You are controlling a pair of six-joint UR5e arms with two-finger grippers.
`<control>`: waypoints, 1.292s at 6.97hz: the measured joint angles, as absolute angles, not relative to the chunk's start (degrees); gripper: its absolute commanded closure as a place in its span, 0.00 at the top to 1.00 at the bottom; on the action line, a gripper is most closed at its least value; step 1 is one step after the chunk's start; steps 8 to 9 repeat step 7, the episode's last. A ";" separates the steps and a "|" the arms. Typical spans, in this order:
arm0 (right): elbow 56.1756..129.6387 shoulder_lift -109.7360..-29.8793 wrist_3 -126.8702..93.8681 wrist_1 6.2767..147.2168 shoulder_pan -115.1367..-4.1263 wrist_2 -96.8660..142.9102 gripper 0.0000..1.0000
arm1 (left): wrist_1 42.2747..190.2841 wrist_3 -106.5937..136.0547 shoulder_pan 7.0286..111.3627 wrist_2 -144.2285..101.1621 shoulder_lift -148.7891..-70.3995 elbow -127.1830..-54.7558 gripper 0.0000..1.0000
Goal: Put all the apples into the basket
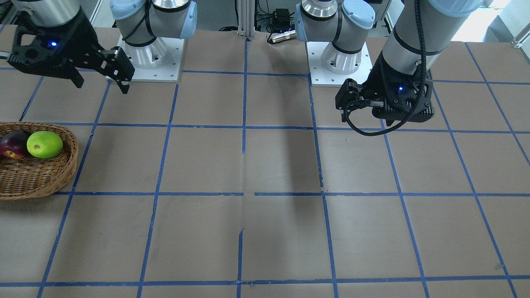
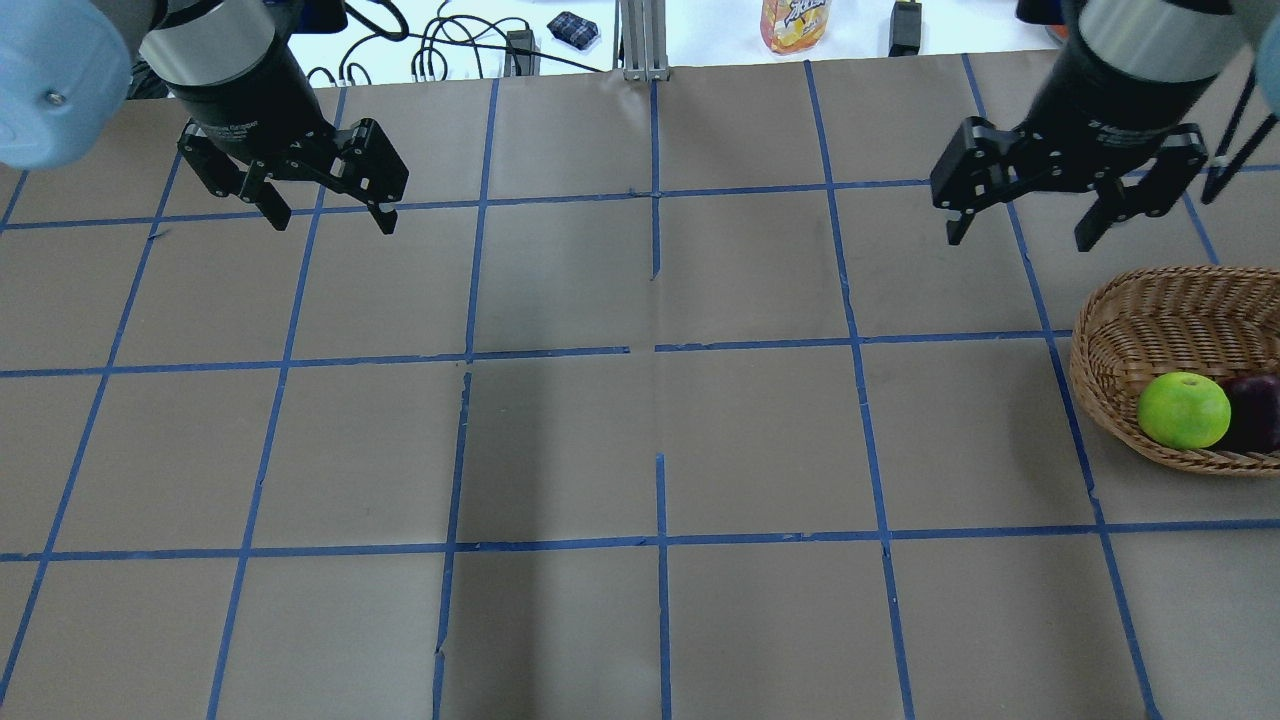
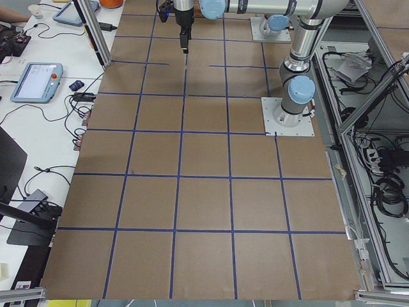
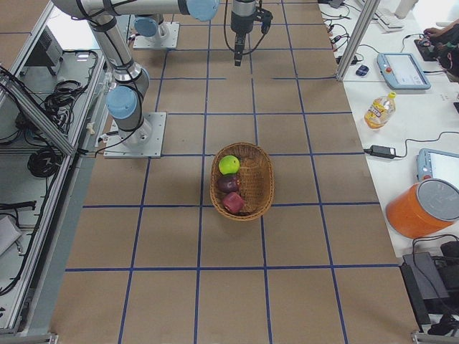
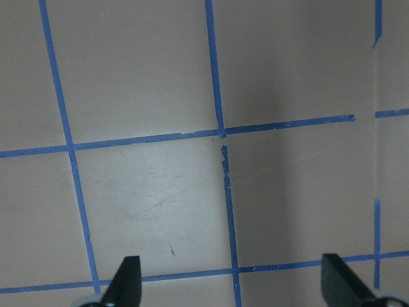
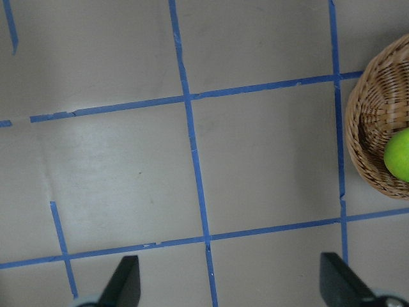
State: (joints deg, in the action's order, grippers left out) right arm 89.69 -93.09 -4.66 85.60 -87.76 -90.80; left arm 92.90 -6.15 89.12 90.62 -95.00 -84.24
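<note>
The wicker basket sits on the table's right side, seen at the left in the front view. The lime green apple and the dark maroon apple lie in it. The exterior right view shows all three apples in the basket: green, maroon and red. My right gripper is open and empty, raised above the table to the left of the basket. My left gripper is open and empty over the far left of the table.
The table is brown paper with a blue tape grid. Both arm bases stand at the robot's edge. A bottle, cables and tablets lie beyond the far edge. The basket's rim and green apple show at the right wrist view's edge.
</note>
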 measured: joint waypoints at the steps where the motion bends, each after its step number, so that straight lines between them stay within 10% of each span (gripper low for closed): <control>1: 89.93 -92.72 -5.86 87.51 -89.38 -90.59 1.00 | 92.79 -6.15 89.12 90.60 -95.04 -84.14 1.00; 9: 90.26 -92.60 -6.41 90.62 -90.35 -89.67 1.00 | 92.46 -6.13 89.12 90.53 -94.93 -84.28 1.00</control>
